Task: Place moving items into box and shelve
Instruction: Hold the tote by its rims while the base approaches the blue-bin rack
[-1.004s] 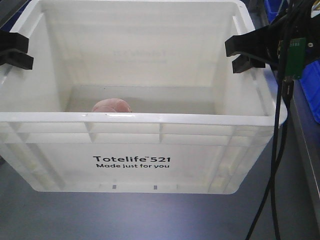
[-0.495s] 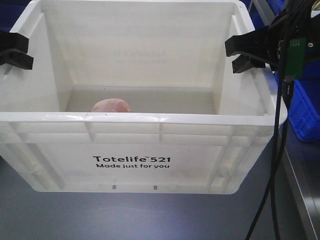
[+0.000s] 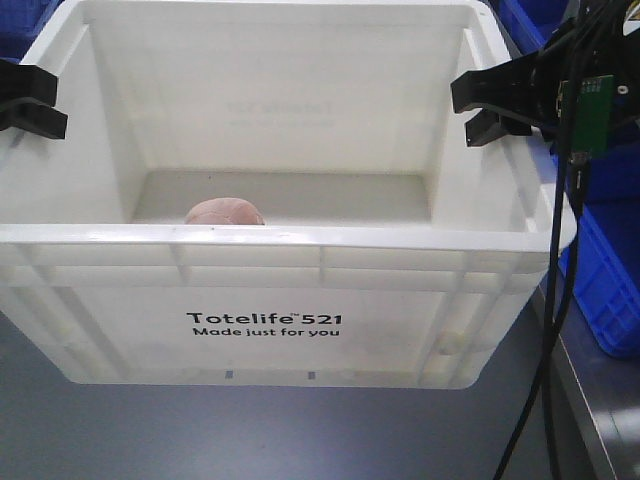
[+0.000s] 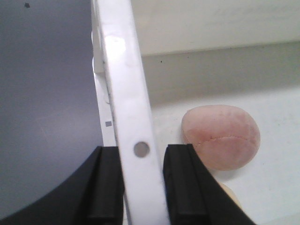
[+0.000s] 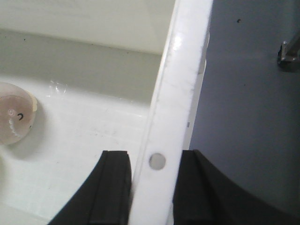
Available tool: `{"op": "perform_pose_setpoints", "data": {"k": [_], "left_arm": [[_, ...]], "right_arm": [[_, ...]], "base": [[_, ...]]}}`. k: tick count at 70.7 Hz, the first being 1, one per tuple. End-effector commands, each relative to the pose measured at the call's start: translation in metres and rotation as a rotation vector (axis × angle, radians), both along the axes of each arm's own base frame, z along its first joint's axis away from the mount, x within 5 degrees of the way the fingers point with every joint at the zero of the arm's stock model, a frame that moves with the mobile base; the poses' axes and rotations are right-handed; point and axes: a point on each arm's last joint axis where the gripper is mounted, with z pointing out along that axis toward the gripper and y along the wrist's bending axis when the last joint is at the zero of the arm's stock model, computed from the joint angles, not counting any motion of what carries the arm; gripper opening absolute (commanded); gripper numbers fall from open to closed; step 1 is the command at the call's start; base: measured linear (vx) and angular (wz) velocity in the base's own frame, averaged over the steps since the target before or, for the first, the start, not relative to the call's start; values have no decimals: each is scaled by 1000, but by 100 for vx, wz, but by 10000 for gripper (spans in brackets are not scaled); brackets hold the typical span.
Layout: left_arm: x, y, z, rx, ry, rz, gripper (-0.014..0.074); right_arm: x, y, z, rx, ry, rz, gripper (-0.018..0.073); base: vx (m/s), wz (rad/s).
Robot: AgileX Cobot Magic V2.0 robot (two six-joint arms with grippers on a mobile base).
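Note:
The box (image 3: pixel 260 330) is a large white crate that fills the front view, its printed side facing the camera. One of the moving items (image 3: pixel 225 213), a brownish-pink lump, lies on the floor inside at the front left. My left gripper (image 3: pixel 30 100) is shut on the box's left rim (image 4: pixel 126 93), one finger outside the wall and one inside, next to the lump (image 4: pixel 221 136). My right gripper (image 3: pixel 495 105) is shut on the right rim (image 5: pixel 180 79) in the same way. The lump (image 5: pixel 16 119) shows at the far left of the right wrist view.
Blue plastic bins (image 3: pixel 605 280) stand to the right of the box, and another blue bin (image 3: pixel 20 15) shows at the top left. Black cables (image 3: pixel 555 300) hang down beside the box's right corner. Grey floor (image 3: pixel 200 430) lies below.
The box and both grippers keep their place in the front view. The background has shifted: the blue bins on the right have slid further into view and downward.

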Motion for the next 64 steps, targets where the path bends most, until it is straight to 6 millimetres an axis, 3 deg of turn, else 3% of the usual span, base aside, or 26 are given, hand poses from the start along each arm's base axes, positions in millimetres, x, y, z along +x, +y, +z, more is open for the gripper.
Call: {"op": "perform_pose_setpoints", "data": {"k": [1, 64], "left_arm": [[-5, -2, 32, -44, -200, 3, -17], [-5, -2, 32, -44, -200, 3, -17]], "right_arm": [[-5, -1, 31, 71, -183, 14, -12], [-5, -1, 31, 70, -183, 14, -12]], "base": [[49, -4], [49, 1]]}}
